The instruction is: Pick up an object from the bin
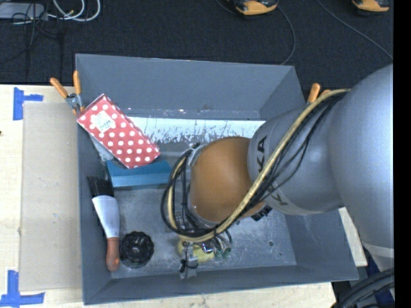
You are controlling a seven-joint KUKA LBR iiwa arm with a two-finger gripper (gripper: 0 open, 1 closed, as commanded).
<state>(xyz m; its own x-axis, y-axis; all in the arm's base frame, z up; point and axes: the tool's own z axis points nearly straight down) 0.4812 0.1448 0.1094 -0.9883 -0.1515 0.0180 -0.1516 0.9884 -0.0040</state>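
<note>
My gripper is down at the bin's front, near the middle, mostly hidden under the arm's orange cover and cables. A small yellowish thing lies right against it on the floor; I cannot tell whether it is held. A black round ribbed thing sits a little to the gripper's left. Further left lies a brush with black bristles, a white body and a brown handle end.
A red box with white dots leans in the back left corner, over a flat blue thing. The big arm and its cables cover the bin's right half.
</note>
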